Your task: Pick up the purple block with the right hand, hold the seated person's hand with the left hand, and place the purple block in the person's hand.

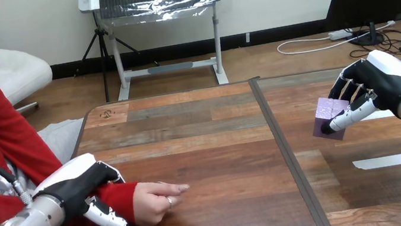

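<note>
The purple block (pixel 331 116) is held above the right half of the table, with my right hand (pixel 375 87) shut on it, fingers behind and thumb in front. At the lower left, the person's hand (pixel 155 200) rests on the table (pixel 200 125), loosely curled, fingers pointing right. My left hand (pixel 85 190) sits over the person's red-sleeved wrist, its fingers and thumb curled round it. The block and the person's hand are far apart.
A dark seam (pixel 288 154) runs front to back across the table between the two hands. White tape strips (pixel 394 159) lie on the table under my right arm. The person sits at the left side.
</note>
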`<action>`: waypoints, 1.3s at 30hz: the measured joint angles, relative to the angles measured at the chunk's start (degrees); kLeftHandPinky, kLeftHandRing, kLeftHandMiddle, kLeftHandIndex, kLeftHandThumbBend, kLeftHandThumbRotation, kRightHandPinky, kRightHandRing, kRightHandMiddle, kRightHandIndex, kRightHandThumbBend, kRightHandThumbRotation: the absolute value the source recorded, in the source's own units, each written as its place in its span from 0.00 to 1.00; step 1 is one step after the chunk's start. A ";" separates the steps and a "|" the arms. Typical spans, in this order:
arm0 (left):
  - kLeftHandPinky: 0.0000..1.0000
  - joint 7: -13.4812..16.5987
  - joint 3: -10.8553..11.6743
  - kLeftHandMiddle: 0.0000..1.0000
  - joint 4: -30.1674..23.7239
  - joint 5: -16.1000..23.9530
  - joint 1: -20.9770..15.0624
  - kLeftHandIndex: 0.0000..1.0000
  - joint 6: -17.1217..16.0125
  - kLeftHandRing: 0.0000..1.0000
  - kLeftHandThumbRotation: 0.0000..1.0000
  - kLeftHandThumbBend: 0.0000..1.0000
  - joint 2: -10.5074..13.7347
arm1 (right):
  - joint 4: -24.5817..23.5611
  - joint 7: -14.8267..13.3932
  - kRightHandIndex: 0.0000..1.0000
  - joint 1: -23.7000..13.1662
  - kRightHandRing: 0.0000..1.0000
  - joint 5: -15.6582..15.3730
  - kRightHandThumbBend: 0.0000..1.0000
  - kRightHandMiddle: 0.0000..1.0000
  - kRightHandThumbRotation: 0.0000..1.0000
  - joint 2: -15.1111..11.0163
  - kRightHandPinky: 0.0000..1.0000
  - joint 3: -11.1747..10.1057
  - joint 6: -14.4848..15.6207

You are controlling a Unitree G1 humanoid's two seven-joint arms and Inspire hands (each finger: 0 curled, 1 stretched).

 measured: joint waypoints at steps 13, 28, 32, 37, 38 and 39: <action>0.32 1.55 0.32 0.44 -0.11 -1.39 1.25 0.47 -1.65 0.37 0.00 0.73 0.00 | 0.00 0.00 0.47 0.00 0.38 -0.01 0.84 0.43 0.00 0.00 0.33 0.00 -0.01; 0.30 1.81 1.69 0.41 -2.70 -2.22 3.43 0.44 -2.68 0.35 0.00 0.68 0.22 | 0.00 0.00 0.49 0.00 0.40 -0.03 0.81 0.45 0.00 0.02 0.36 0.00 0.05; 0.29 1.80 1.81 0.41 -3.49 -2.47 3.86 0.43 -2.96 0.34 0.00 0.68 0.35 | 0.00 0.00 0.49 0.00 0.41 0.12 0.81 0.45 0.00 0.03 0.37 0.00 0.06; 0.28 1.80 2.13 0.40 -4.58 -2.89 4.34 0.43 -3.22 0.34 0.00 0.67 0.46 | -0.06 0.00 0.48 0.00 0.42 0.52 0.82 0.46 0.00 0.14 0.38 -0.02 0.05; 0.28 1.80 2.22 0.40 -4.78 -3.06 4.42 0.42 -3.26 0.34 0.00 0.67 0.48 | -0.07 0.00 0.48 0.00 0.42 0.55 0.82 0.46 0.00 0.18 0.38 -0.05 0.05; 0.28 1.80 2.29 0.40 -4.99 -3.28 4.47 0.42 -3.26 0.34 0.00 0.67 0.50 | -0.09 0.00 0.48 0.00 0.42 0.63 0.82 0.46 0.00 0.21 0.39 -0.07 0.04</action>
